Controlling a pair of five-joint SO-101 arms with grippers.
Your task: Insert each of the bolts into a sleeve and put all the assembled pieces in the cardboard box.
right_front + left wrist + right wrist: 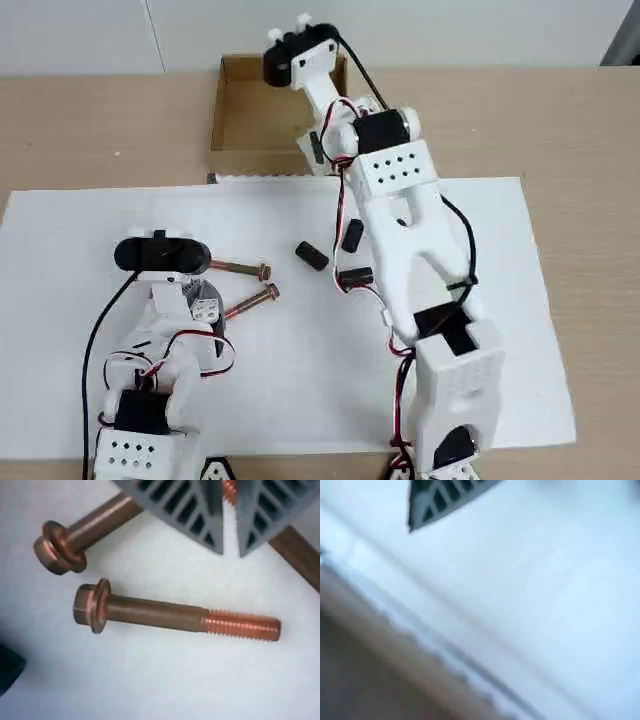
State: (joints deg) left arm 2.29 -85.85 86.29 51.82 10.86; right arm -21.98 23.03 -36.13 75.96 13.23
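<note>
Wooden worktop (80, 130) before me: white sheet (300, 380) spread over it, cardboard box (250, 125) beyond. On the sheet, one bolt (238, 268), second bolt (250, 300), black sleeves (311, 255).

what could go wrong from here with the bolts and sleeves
1. The bolts lie close together by the left gripper. Grabbing one could nudge the other, and the round shafts may roll.
2. The sleeves lie right beside the right arm. A swing back from the box might knock them away.
</note>
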